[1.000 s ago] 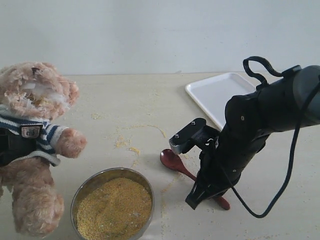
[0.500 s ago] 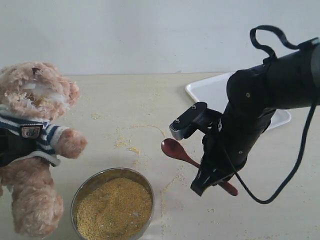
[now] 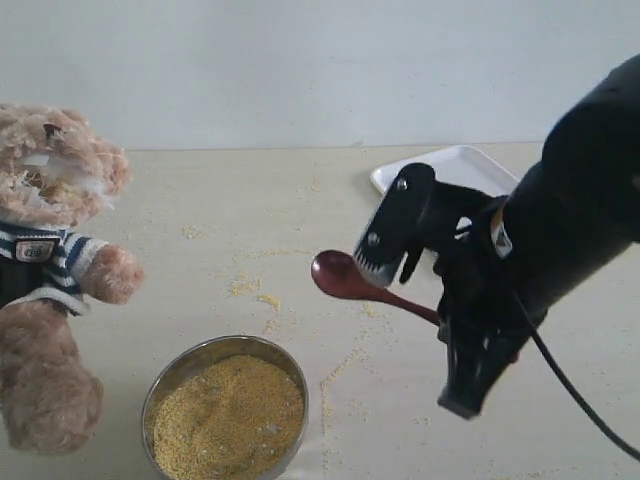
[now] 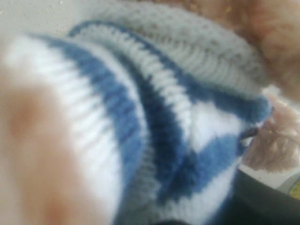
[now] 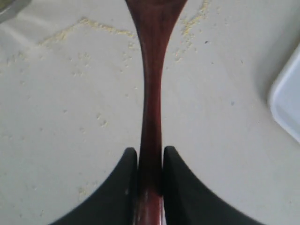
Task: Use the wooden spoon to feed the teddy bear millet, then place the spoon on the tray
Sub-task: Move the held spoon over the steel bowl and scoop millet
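Reddish-brown wooden spoon (image 3: 342, 277) clamped by its handle in right hand (image 5: 150, 157), held above table (image 3: 250, 220), bowl toward teddy bear (image 3: 50, 300) at left, millet (image 3: 228, 415) in near steel bowl (image 3: 200, 348), tray (image 3: 455, 165) far right, left hand (image 3: 14, 288) at bear's shirt, grip unclear.

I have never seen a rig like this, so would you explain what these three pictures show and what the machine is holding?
This is a robot with two arms, each ending in a two-fingered gripper. The wide picture comes from a camera off the arms, looking over a table. On it stand a steel bowl of millet, with loose grains scattered around, and a white tray farther back; a teddy bear is at the left. The other two come from cameras on the wrists. The right wrist view looks down the right gripper, shut on the handle of the wooden spoon, held above the table. The left wrist view is filled by the bear's striped shirt, blurred, so the left gripper cannot be made out.
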Controlling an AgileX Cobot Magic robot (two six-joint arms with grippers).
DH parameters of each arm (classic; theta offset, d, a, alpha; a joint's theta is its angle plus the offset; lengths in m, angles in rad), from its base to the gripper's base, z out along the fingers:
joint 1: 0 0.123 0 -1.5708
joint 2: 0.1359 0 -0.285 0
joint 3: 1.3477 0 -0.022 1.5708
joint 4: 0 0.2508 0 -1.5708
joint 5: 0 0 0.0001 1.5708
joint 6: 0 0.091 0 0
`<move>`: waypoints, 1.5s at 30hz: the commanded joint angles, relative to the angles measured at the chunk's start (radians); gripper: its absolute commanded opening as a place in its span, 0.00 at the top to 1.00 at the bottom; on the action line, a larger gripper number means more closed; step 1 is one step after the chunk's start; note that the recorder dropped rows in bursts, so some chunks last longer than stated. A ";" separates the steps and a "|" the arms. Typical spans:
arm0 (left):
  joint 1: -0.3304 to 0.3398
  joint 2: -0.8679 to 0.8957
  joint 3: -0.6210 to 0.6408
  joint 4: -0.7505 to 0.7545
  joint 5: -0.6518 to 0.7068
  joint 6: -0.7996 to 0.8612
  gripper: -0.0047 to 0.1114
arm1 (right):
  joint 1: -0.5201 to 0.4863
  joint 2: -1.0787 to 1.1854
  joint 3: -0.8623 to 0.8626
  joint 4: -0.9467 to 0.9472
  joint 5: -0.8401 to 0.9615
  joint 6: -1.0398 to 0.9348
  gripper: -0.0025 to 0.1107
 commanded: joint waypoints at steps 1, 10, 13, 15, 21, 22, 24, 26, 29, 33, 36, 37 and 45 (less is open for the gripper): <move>0.000 0.029 -0.007 -0.006 -0.016 0.007 0.92 | 0.146 -0.050 0.045 -0.175 0.149 0.154 0.98; 0.000 0.052 -0.007 -0.028 -0.027 0.007 0.92 | 0.534 0.043 -0.247 -0.586 0.461 0.324 0.98; 0.000 0.052 -0.007 -0.027 -0.023 0.007 0.92 | 0.534 0.171 -0.400 -0.616 0.476 0.201 0.98; 0.000 0.052 -0.007 -0.027 -0.018 0.007 0.92 | 0.524 0.269 -0.474 -0.623 0.476 0.086 0.98; 0.000 0.052 -0.007 -0.027 -0.032 0.007 0.92 | 0.541 0.431 -0.544 -0.739 0.476 0.036 0.98; 0.000 0.052 -0.007 -0.027 -0.032 0.007 0.92 | 0.541 0.449 -0.542 -0.724 0.476 0.032 0.98; 0.000 0.052 -0.007 -0.027 -0.019 0.007 0.92 | 0.541 0.465 -0.529 -0.687 0.476 0.026 0.98; 0.000 0.052 -0.007 -0.027 -0.012 0.007 0.92 | 0.541 0.465 -0.505 -0.685 0.476 0.026 0.98; 0.000 0.052 -0.007 -0.027 -0.034 0.007 0.92 | 0.541 0.464 -0.483 -0.670 0.476 0.030 0.98; 0.000 0.052 -0.007 -0.027 -0.034 0.007 0.92 | 0.539 0.475 -0.462 -0.658 0.476 -0.013 0.98; 0.000 0.052 -0.007 -0.027 -0.037 0.007 0.92 | 0.539 0.486 -0.462 -0.634 0.476 -0.011 0.98; 0.000 0.052 -0.007 -0.027 -0.037 0.007 0.92 | 0.539 0.486 -0.462 -0.617 0.476 -0.011 0.98; 0.000 0.052 -0.007 -0.027 -0.039 0.007 0.92 | 0.539 0.486 -0.462 -0.462 0.476 -0.048 0.98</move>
